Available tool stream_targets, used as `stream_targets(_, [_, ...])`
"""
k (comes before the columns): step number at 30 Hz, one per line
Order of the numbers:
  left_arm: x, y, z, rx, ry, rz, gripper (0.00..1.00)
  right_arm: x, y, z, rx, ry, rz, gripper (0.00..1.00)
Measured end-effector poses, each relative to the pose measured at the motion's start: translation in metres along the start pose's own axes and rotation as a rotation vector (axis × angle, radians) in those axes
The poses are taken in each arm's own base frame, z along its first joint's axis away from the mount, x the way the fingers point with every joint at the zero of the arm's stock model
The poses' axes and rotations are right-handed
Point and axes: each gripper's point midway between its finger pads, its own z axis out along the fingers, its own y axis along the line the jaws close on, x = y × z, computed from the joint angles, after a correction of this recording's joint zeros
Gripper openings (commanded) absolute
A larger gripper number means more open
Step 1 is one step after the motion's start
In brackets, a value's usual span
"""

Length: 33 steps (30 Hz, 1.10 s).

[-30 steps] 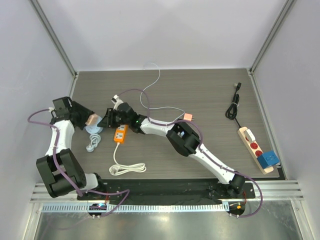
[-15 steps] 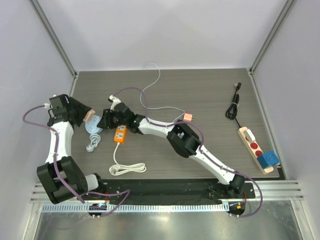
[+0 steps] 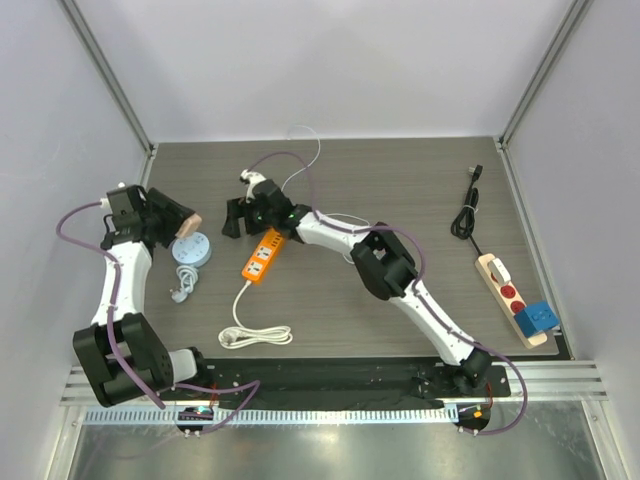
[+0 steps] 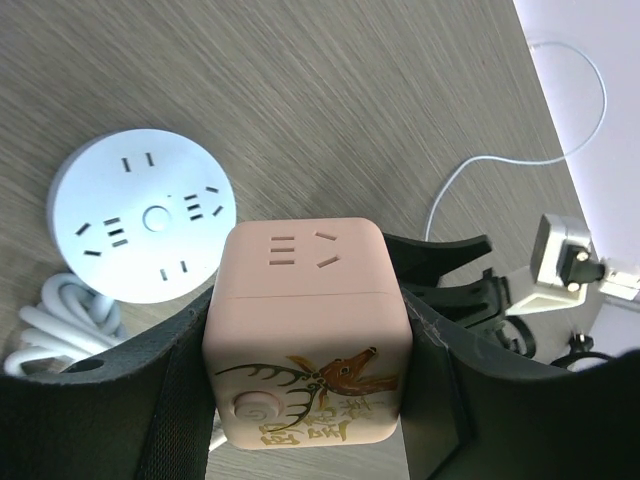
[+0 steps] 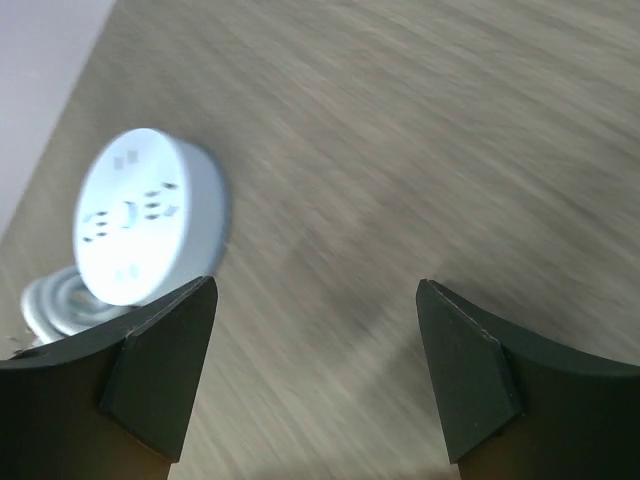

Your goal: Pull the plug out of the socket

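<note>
The dark blue plug sits in the near end of the beige socket at the far right of the table, far from both arms. My left gripper is shut on a pink cube with a deer drawing, held just above and behind a round light-blue socket. My right gripper hangs at the back left of the table, open wide with nothing between its fingers. The plug and socket do not show in either wrist view.
An orange strip lies slanted by the right gripper, its white cable coiled nearer the front. The round light-blue socket lies left of it. The beige strip's black cord is bundled at the back right.
My right gripper opened wide and drew back to the right from the round socket. The orange strip swung right. The left gripper lifted the pink cube a little higher.
</note>
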Motion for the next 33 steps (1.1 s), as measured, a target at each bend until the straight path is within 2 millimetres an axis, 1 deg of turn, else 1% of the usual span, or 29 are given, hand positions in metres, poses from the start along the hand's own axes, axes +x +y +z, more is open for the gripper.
stream_targets(2, [0.004, -0.004, 0.002, 0.017, 0.016, 0.01, 0.0, -0.003, -0.02, -0.013, 0.04, 0.011, 0.005, 0.87])
stream_targets(3, [0.006, -0.005, 0.005, 0.021, 0.027, 0.017, 0.0, -0.002, -0.027, -0.019, 0.057, 0.017, 0.005, 0.87])
stream_targets(4, [0.009, -0.006, 0.007, 0.024, 0.039, 0.024, 0.0, -0.002, -0.031, -0.025, 0.073, 0.021, 0.004, 0.88])
stream_targets(6, [0.018, -0.008, 0.011, 0.032, 0.071, 0.041, 0.0, -0.001, -0.034, -0.039, 0.097, 0.028, -0.012, 0.88])
stream_targets(8, [0.027, -0.011, 0.013, 0.043, 0.099, 0.058, 0.0, -0.001, -0.029, -0.051, 0.103, 0.029, -0.038, 0.89])
stream_targets(10, [0.032, -0.015, 0.013, 0.054, 0.114, 0.076, 0.0, -0.005, -0.017, -0.066, 0.095, 0.016, -0.07, 0.89])
stream_targets(13, [0.035, -0.019, 0.013, 0.07, 0.125, 0.094, 0.0, -0.017, 0.004, -0.089, 0.058, -0.036, -0.096, 0.9])
stream_targets(16, [0.037, -0.023, 0.012, 0.084, 0.132, 0.105, 0.0, -0.032, 0.023, -0.104, 0.01, -0.109, -0.106, 0.89])
stream_targets(19, [0.038, -0.029, 0.012, 0.103, 0.141, 0.123, 0.0, -0.039, 0.031, -0.107, -0.027, -0.161, -0.088, 0.89])
stream_targets(23, [0.046, -0.037, 0.013, 0.133, 0.167, 0.143, 0.0, -0.025, 0.029, -0.107, -0.055, -0.156, -0.039, 0.89])
stream_targets(27, [0.053, -0.046, 0.013, 0.167, 0.188, 0.163, 0.0, -0.012, 0.022, -0.107, -0.063, -0.15, 0.014, 0.89])
stream_targets(29, [0.056, -0.048, 0.013, 0.177, 0.198, 0.169, 0.0, -0.01, 0.023, -0.108, -0.079, -0.159, 0.042, 0.89])
stream_targets(33, [0.061, -0.049, 0.016, 0.182, 0.219, 0.168, 0.0, -0.014, 0.032, -0.11, -0.129, -0.198, 0.101, 0.9])
